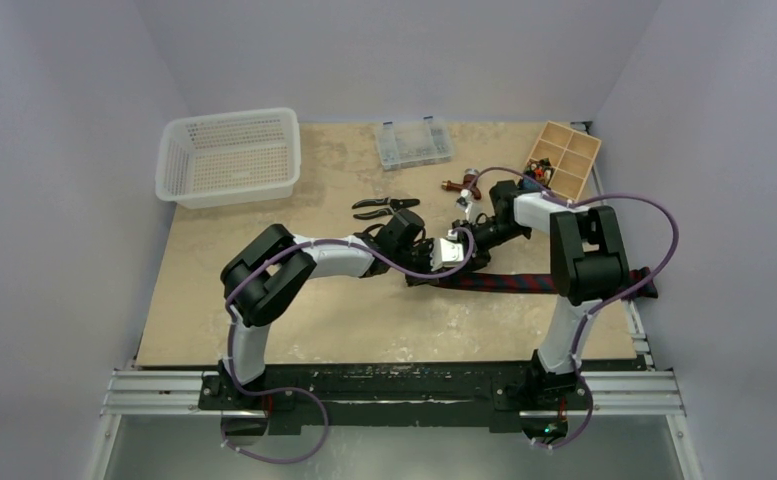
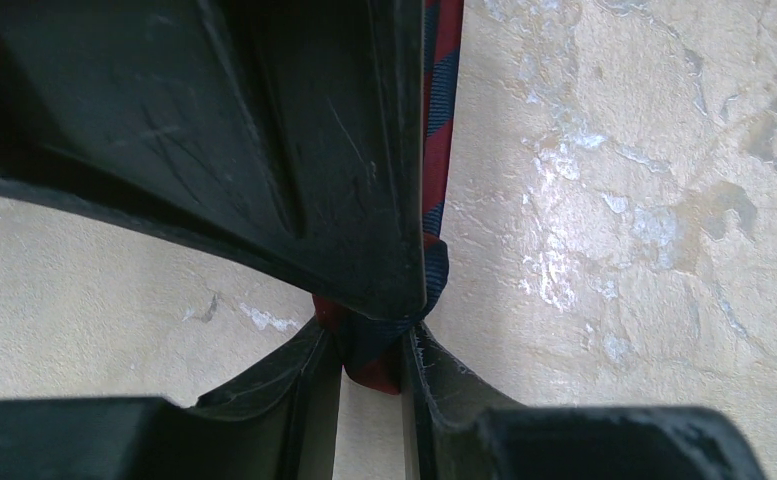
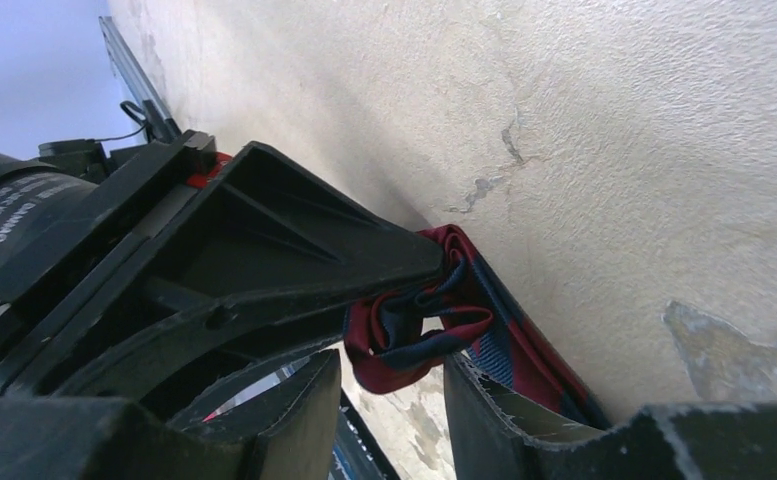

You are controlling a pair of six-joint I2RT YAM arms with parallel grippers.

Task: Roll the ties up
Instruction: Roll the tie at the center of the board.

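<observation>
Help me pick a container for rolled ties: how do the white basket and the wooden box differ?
The white basket is perforated plastic with one undivided space; the wooden box is split into compartments. The white basket is clearly larger than the wooden box. The basket sits at the far left, the box at the far right. One compartment of the box holds small items; none show in the basket. Both are open-topped.

This looks like a robot lab. Two robot arms are bolted to a metal rail at the edge of a table. Plain pale walls close it in like a box. A white basket, a clear box and pliers lie on top.
</observation>
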